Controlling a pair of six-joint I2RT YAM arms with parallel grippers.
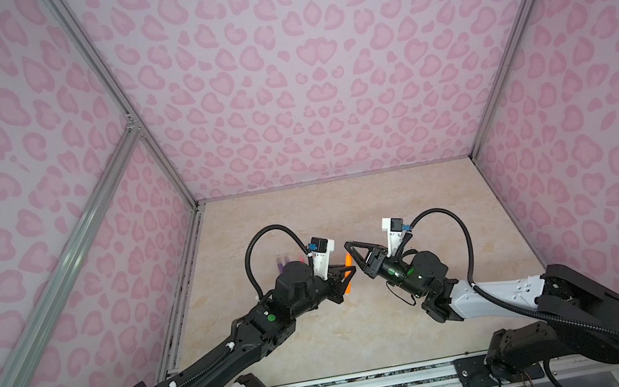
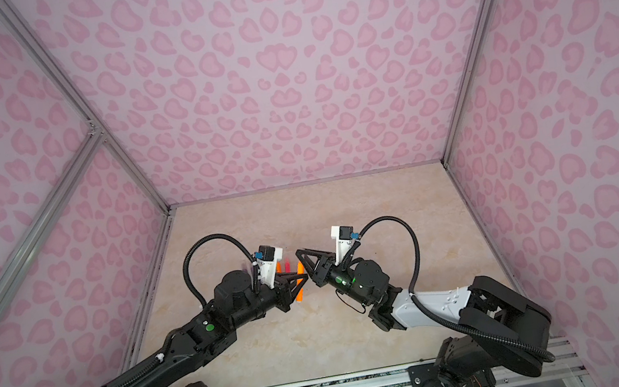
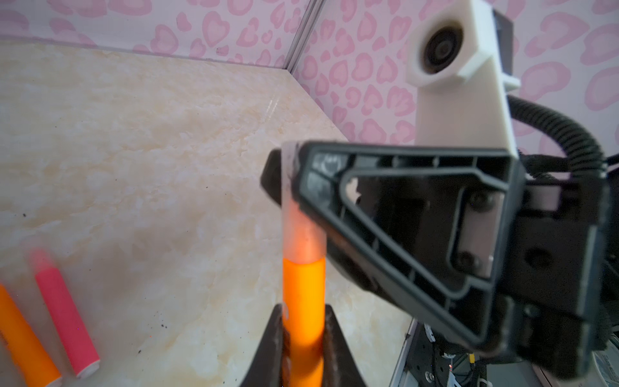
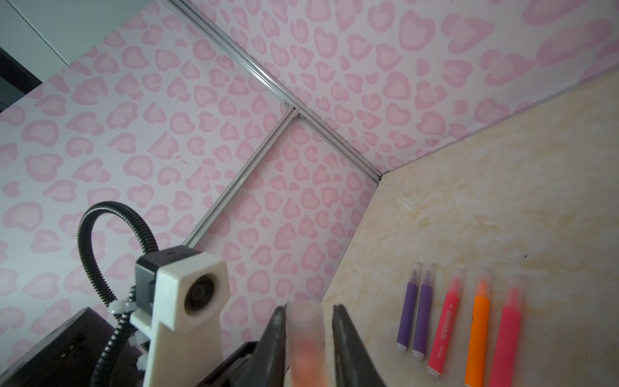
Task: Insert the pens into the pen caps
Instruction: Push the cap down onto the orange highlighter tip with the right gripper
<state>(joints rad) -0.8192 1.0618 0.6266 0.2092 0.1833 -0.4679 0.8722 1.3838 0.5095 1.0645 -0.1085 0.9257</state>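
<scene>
Left tool (image 3: 304, 313) clamps an orange pen (image 3: 304, 284), its tip inside a clear cap (image 3: 301, 231). Right tool (image 4: 308, 310) stands slightly open around the cap.

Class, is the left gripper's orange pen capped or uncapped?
Capped: the left wrist view shows a clear cap over the tip of the orange pen.

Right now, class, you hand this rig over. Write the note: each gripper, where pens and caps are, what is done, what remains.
Left gripper: shut on the orange pen, held above the table.
Right gripper: open, jaws parted around the clear cap that sits over that pen's tip.
Done: a row of five capped pens lies on the table, two purple, two pink-red, one orange.
Left: whether the cap is fully seated cannot be told; check it, draw the right gripper clear, lay the pen with the row.
</scene>
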